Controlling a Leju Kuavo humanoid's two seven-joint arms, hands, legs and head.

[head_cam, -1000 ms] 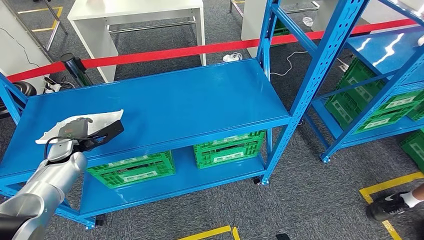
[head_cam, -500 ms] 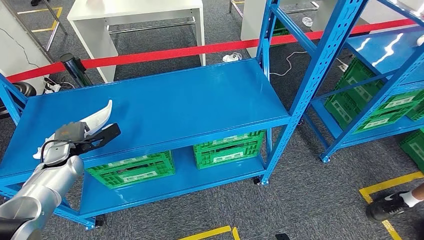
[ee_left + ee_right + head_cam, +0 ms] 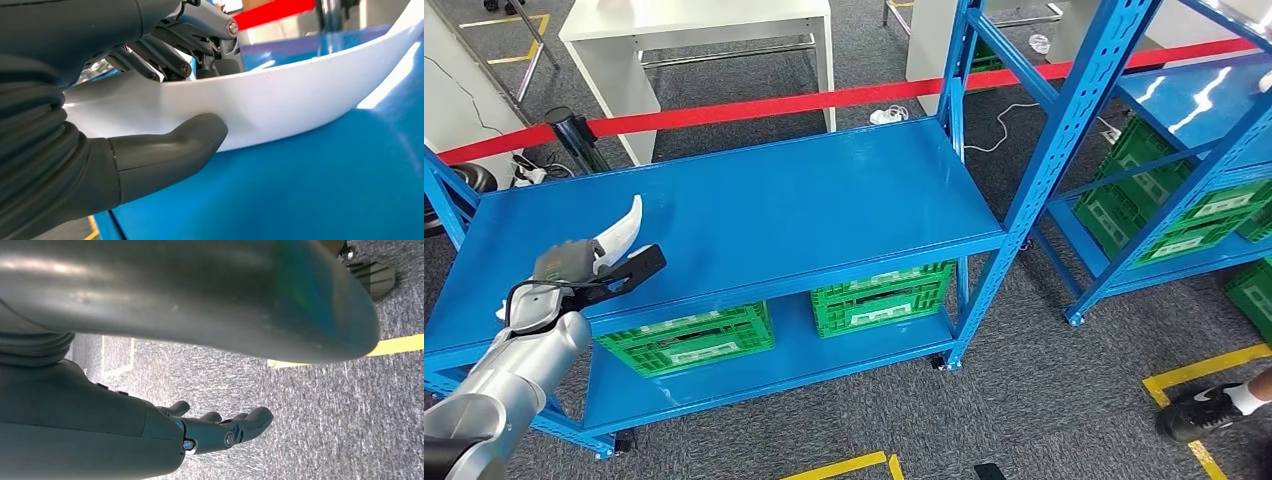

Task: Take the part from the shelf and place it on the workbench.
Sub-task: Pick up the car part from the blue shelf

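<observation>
The part (image 3: 621,229) is a thin, curved white panel. My left hand (image 3: 574,271) holds it just above the front left of the blue shelf top (image 3: 774,200), tilted up so one tip points upward. In the left wrist view the thumb (image 3: 170,150) presses one face of the white part (image 3: 300,95) and the dark fingers (image 3: 175,47) lie behind it, with blue shelf surface (image 3: 300,190) close underneath. My right hand (image 3: 220,432) hangs over grey carpet, its fingers loosely extended and holding nothing.
Green crates (image 3: 879,295) sit on the lower shelf level. A red barrier tape (image 3: 824,98) runs behind the shelf, and a white table (image 3: 694,30) stands beyond it. A second blue rack (image 3: 1184,150) stands to the right. A person's shoe (image 3: 1199,410) is at lower right.
The white part has turned from lying nearly flat to standing on edge with its tip up. My left hand has drawn slightly back toward me with it.
</observation>
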